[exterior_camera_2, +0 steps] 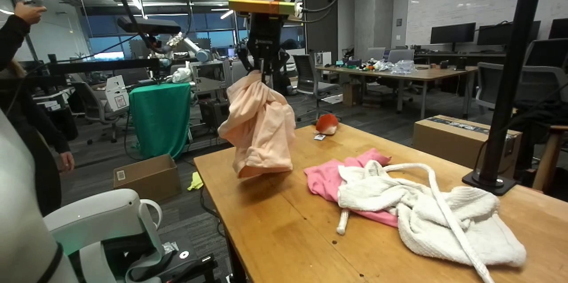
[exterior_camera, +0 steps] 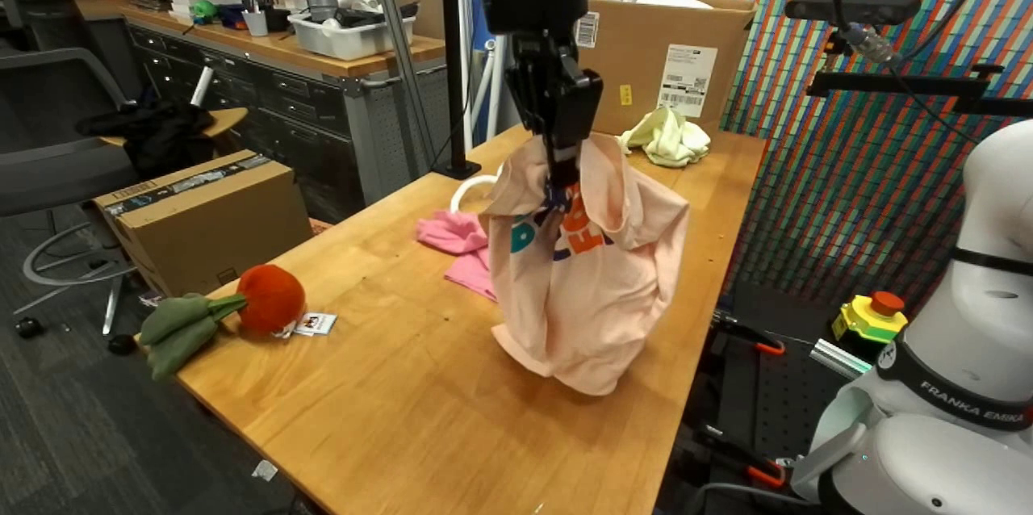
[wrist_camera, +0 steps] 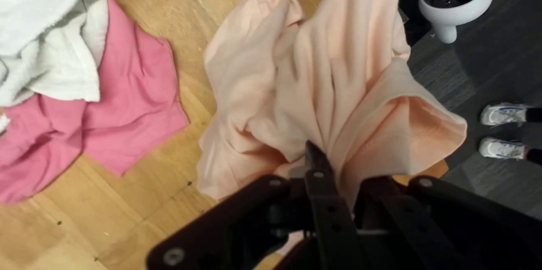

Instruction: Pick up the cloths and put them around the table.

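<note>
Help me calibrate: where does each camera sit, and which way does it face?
Exterior view: near the end of the table with the red toy, facing the yellow-green cloth; arm right, jaws near centre.
Exterior view: near the opposite end, looking past the whitish cloth toward the toy; arm left and top, jaws above centre.
Wrist view: from the wrist, down past jaws shut on the peach cloth.
Both exterior views share the pink cloth.

Softly lit across the bench, faintly shadowed beneath the peach cloth. Streaked with glare on the whiteboard, dusky at the windows. Dark and slightly blurred at the fingers up close.
</note>
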Action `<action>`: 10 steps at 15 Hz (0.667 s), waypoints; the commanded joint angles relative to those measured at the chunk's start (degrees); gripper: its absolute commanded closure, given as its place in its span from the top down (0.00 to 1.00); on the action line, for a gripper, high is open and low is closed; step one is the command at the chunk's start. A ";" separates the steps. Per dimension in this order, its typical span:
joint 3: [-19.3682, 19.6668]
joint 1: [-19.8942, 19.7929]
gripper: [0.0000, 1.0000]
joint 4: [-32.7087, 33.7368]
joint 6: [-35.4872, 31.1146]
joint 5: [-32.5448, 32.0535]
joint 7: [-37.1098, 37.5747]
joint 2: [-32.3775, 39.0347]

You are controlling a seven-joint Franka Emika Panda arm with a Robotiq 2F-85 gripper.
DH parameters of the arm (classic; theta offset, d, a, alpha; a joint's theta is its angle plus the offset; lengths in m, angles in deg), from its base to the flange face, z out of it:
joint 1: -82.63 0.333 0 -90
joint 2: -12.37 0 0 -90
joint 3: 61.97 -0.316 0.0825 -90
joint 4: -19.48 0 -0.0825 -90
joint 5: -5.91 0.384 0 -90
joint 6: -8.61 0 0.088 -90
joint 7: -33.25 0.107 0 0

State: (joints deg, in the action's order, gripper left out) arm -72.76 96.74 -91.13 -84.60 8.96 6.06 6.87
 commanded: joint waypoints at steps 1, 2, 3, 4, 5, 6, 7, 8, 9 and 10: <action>-1.01 0.52 0.05 7.47 3.78 2.32 -3.80 4.19; -1.13 0.42 0.05 8.80 3.88 3.22 -4.48 5.06; -1.20 0.25 0.04 10.08 3.51 4.03 -4.69 5.89; -1.18 0.04 0.04 11.54 3.64 5.24 -5.00 6.88; -1.14 -0.18 0.05 12.58 3.00 6.45 -4.92 7.47; -1.13 -0.40 0.05 13.71 2.94 7.88 -5.02 8.45; -1.18 -0.63 0.05 14.68 2.91 9.12 -5.01 9.21; -1.20 -0.88 0.05 15.46 2.82 10.58 -4.93 9.91; -1.25 -1.11 0.05 16.16 2.88 12.03 -4.72 10.69; -1.33 -1.31 0.05 16.75 2.88 13.26 -4.41 11.42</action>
State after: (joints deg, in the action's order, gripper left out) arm -73.79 96.38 -78.84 -83.13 18.29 2.14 15.20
